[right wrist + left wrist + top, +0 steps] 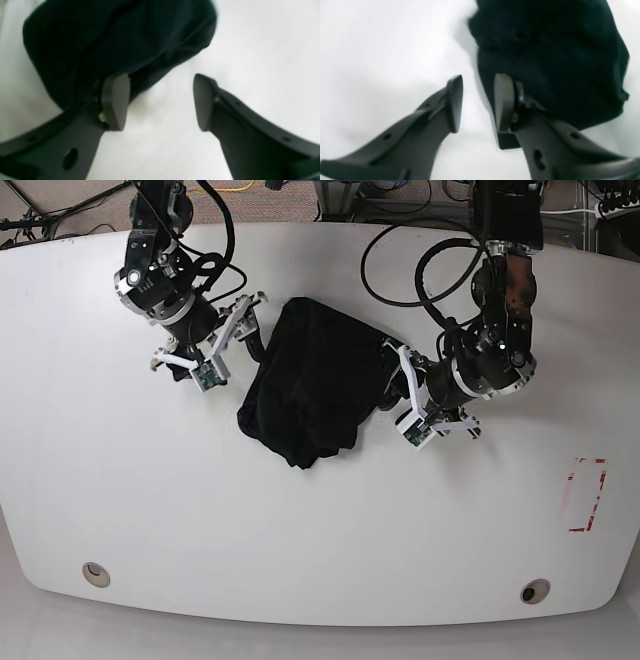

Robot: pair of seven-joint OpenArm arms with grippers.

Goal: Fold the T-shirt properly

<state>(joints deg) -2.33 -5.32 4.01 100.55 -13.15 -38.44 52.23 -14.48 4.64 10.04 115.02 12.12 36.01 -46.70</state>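
Observation:
The black T-shirt [312,385] lies bunched and crumpled in the middle of the white table [150,480]. My left gripper [478,100] is open at the shirt's edge, with white table and a strip of the shirt showing between its fingers. One finger [503,102] stands in front of the T-shirt [545,50], which fills the upper right. My right gripper [160,100] is open wider and holds nothing. One of its fingers [116,100] is above the rim of the T-shirt [112,37]. In the base view the left gripper [392,375] flanks the shirt's right side and the right gripper [258,330] its upper left.
A red rectangular outline [585,495] is marked on the table at the right. Two round holes [96,573] [533,591] sit near the front edge. Black cables [400,270] loop over the back of the table behind both arms.

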